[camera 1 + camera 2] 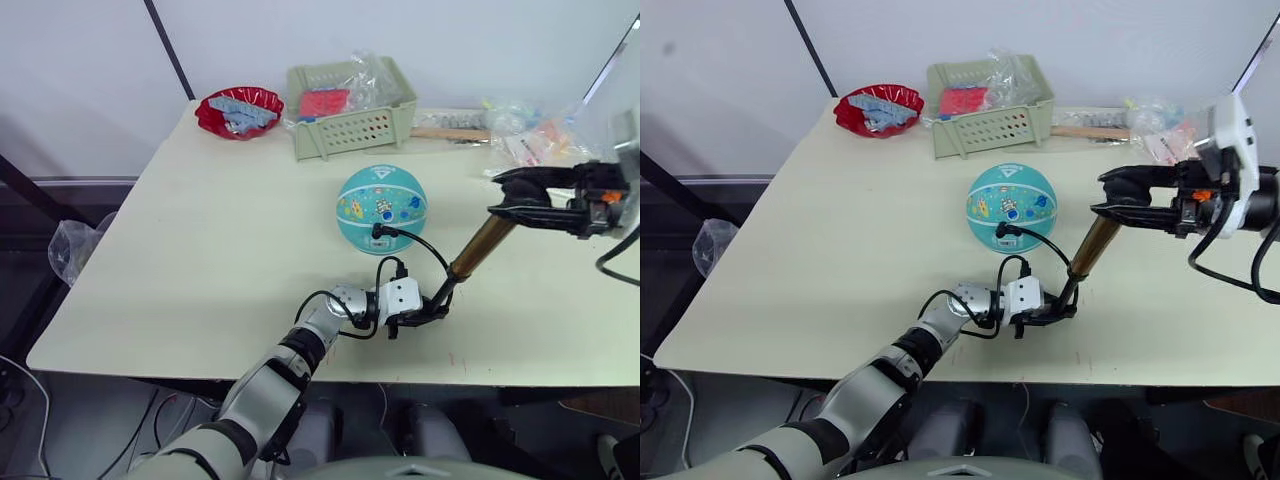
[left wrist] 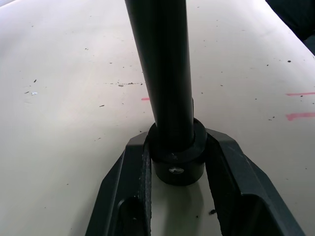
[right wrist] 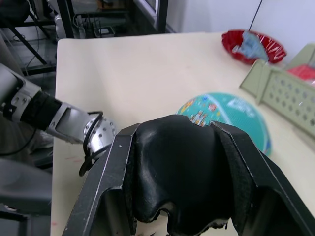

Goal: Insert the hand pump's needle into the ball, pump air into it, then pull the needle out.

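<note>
The teal ball [image 1: 381, 208] sits mid-table, in front of the green basket. The hand pump [image 1: 478, 249] stands tilted, its brass barrel rising to the right. My left gripper [image 1: 428, 312] is shut on the pump's black bottom cap [image 2: 177, 157] near the table's front edge. The black T-handle [image 3: 174, 182] at the top is held in my right gripper [image 1: 512, 205], which is shut on it. A thin black hose [image 1: 420, 243] loops from the pump's base to the ball's near side, where a small black fitting [image 1: 378, 231] meets the ball. The needle itself is hidden.
A green basket [image 1: 350, 122] with bagged items stands at the back, a red bowl [image 1: 239, 111] to its left. Plastic packets [image 1: 535, 140] and a wooden-handled tool [image 1: 450, 132] lie at the back right. The table's front edge [image 1: 300, 365] runs close under my left gripper.
</note>
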Motion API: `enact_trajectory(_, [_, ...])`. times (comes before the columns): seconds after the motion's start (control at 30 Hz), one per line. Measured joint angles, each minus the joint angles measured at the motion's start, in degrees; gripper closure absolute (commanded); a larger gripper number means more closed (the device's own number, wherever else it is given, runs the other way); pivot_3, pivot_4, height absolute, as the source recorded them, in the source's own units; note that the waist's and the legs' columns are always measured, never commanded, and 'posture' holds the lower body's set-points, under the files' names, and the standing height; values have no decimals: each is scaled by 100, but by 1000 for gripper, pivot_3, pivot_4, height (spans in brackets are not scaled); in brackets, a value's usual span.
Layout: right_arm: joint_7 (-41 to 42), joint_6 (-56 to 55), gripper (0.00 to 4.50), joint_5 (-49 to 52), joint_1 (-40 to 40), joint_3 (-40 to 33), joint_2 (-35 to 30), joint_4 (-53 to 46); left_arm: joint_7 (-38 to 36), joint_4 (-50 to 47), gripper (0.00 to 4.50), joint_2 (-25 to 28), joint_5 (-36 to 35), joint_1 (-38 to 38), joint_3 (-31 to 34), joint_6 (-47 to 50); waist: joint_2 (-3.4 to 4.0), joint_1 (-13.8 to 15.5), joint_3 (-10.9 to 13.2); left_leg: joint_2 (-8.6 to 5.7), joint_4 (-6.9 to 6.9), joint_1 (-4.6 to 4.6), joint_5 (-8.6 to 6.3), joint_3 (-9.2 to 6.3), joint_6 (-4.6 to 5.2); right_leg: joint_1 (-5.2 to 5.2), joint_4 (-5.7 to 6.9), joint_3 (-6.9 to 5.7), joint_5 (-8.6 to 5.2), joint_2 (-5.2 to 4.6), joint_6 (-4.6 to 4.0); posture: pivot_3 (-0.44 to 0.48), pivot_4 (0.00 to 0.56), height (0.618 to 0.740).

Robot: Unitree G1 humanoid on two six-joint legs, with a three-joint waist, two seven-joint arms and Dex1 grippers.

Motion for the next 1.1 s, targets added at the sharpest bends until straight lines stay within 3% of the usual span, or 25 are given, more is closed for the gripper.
enact_trajectory(0.23, [-23, -466, 2873, -317, 643, 47, 191, -292, 13, 10, 3432, 20, 7, 30, -13, 0, -39, -2, -31, 3, -1, 8, 0, 1, -1, 5, 1, 2, 0, 1, 1, 0, 150, 740])
enact_trajectory(0.43, [-124, -1018, 2873, -818, 1131, 441, 606, -276, 38, 17, 3432, 31, 16, 66, -18, 0, -61, -16, -58, 6, -2, 16, -1, 1, -1, 9, 3, 3, -3, 1, 4, 0, 150, 740])
enact_trajectory(0.6, [-372, -1919, 2873, -1704, 1571, 1138, 1335, 75, 46, 18, 3432, 68, 16, 88, -12, 2, -82, -47, -84, 7, -4, 22, -1, 1, -1, 12, 4, 4, -1, 11, 1, 0, 150, 740])
enact_trajectory(0.8, [-463, -2450, 2873, -2137, 1735, 1440, 1632, 378, 64, 19, 3432, 92, 16, 91, -11, 2, -77, -98, -92, 7, -4, 27, -1, -1, -1, 18, 5, 3, -6, 11, 9, 0, 150, 740])
enact_trajectory(1.1, [-416, -1892, 2873, -1844, 1528, 1299, 1459, 208, 18, 14, 3432, 80, 13, 16, -9, 2, -29, -99, -64, 2, -2, 18, 0, 7, 0, 9, 4, -16, 0, 3, 2, 0, 150, 740])
